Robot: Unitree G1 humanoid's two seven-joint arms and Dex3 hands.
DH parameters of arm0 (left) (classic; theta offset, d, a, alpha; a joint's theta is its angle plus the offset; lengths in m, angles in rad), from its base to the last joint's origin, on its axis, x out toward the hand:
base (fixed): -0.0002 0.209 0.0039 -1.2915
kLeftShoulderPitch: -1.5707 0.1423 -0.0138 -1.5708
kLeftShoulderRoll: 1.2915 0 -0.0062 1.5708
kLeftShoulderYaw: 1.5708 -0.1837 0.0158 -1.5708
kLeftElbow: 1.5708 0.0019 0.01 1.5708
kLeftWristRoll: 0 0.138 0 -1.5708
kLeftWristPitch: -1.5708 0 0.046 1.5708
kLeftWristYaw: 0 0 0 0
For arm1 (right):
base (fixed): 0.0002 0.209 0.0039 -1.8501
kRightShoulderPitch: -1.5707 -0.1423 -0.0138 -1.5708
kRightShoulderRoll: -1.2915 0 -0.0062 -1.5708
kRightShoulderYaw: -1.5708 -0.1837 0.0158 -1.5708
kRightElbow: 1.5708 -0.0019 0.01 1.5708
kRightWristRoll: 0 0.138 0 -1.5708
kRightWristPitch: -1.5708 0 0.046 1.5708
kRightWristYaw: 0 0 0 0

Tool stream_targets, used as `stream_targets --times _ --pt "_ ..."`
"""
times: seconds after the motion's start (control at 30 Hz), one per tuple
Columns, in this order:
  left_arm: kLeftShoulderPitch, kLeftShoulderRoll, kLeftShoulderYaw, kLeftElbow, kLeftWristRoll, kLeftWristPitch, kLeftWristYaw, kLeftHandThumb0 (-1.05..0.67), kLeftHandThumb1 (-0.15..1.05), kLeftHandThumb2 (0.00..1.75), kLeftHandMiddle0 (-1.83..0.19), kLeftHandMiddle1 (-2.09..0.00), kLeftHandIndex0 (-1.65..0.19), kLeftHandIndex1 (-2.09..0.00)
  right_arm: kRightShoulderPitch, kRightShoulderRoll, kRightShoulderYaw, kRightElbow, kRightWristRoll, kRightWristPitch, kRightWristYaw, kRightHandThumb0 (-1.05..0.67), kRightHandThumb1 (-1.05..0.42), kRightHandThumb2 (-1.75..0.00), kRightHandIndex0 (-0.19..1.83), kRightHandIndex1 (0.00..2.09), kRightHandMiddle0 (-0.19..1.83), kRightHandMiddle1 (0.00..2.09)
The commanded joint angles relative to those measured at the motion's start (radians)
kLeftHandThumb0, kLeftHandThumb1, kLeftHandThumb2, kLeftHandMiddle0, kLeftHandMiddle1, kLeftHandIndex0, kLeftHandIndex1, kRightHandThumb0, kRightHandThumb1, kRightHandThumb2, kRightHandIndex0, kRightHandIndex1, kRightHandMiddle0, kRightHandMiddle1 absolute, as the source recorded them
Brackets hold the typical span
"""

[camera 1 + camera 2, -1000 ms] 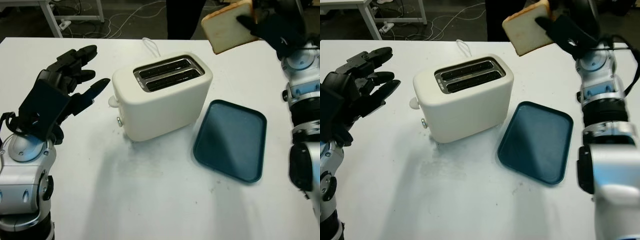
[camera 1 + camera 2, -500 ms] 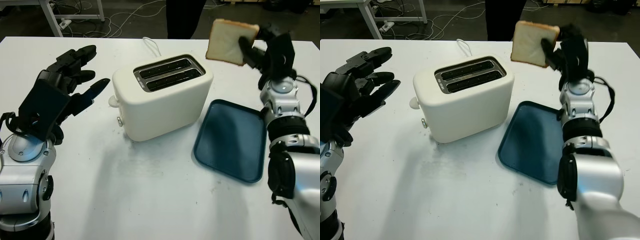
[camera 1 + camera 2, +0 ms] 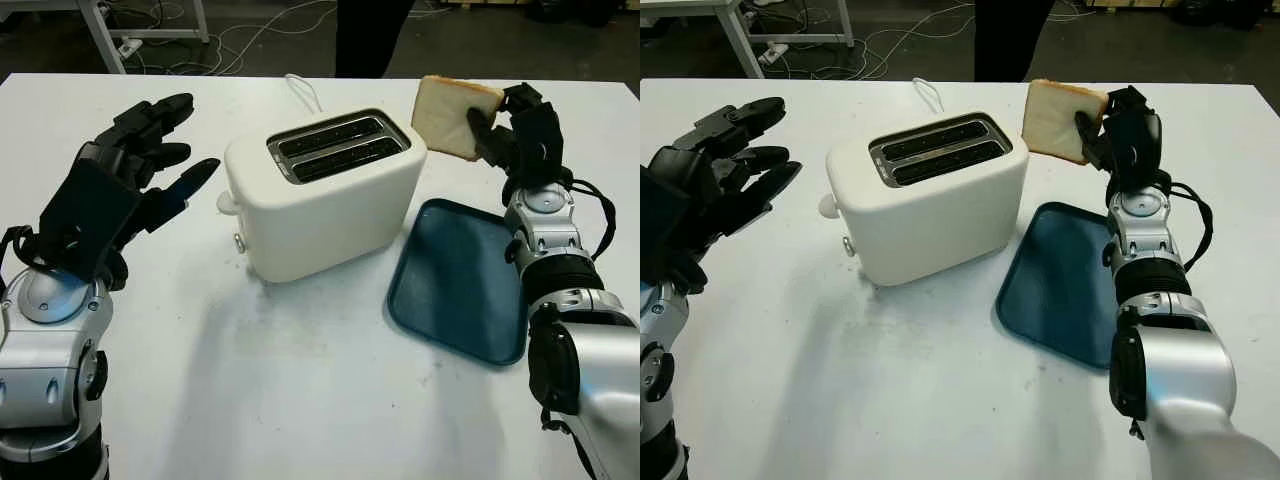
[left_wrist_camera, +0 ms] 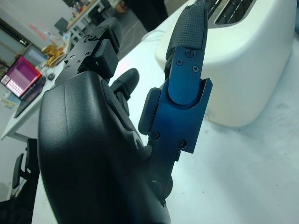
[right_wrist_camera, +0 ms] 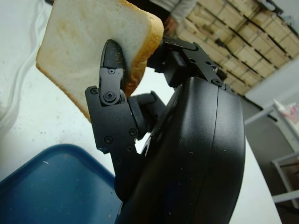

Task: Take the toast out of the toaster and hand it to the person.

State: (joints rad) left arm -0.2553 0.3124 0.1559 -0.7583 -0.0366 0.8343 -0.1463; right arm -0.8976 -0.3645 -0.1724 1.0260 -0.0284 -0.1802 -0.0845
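Gripping the toast [image 3: 452, 116], the right robot hand [image 3: 520, 135] held the slice up in the air, above the far edge of the dark teal tray [image 3: 460, 283] and just right of the toaster [image 3: 322, 190]. Its black fingers [image 5: 110, 70] pinched the slice near one crust edge, and the pale crumb face was tilted toward the toaster. The toast touched neither the tray nor the toaster.

The cream toaster stood near the middle of the white tabletop [image 3: 300, 400], its 2 slots [image 3: 338, 146] facing up, with a white cord [image 3: 303, 95] trailing off its far side. The tray lay flat on the tabletop to the toaster's right, close beside it.

The left robot hand [image 3: 120, 190] was open and held nothing, raised over the tabletop to the left of the toaster, apart from it, fingers pointing toward it.

Beyond the far edge of the tabletop a person's dark-clothed legs [image 3: 372, 35] stood on the floor.
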Motion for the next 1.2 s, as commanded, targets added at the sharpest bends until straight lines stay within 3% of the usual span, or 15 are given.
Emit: stream_targets --times 0.0,0.53,0.83,1.17 --pt "0.005 0.002 -0.001 -0.001 -0.001 -0.004 0.005 -0.75 0.92 0.21 0.0 -0.92 -0.31 -0.19 0.014 0.004 -0.009 0.013 0.011 -0.018 -0.004 -0.11 -0.92 -0.44 0.76 1.75 0.49 1.75" --pt "0.006 -0.007 0.008 0.003 -0.014 -0.005 0.002 -0.76 0.92 0.19 0.0 -0.92 -0.29 -0.24 0.008 0.006 -0.021 -0.006 0.033 0.0 0.011 -0.13 -0.92 -0.43 0.84 1.75 0.58 1.75" --pt "0.012 -0.004 0.004 0.008 -0.004 -0.019 0.006 -0.76 0.92 0.18 0.0 -0.95 -0.28 -0.28 0.016 -0.002 0.019 0.004 -0.012 -0.034 -0.012 -0.09 -0.92 -0.42 0.75 1.75 0.48 1.75" --pt "0.012 -0.009 0.006 0.008 -0.007 -0.019 0.005 -0.76 0.92 0.17 0.0 -0.95 -0.26 -0.32 0.009 -0.001 0.013 0.013 0.01 -0.03 0.007 -0.14 -0.92 -0.4 0.79 1.75 0.53 1.75"
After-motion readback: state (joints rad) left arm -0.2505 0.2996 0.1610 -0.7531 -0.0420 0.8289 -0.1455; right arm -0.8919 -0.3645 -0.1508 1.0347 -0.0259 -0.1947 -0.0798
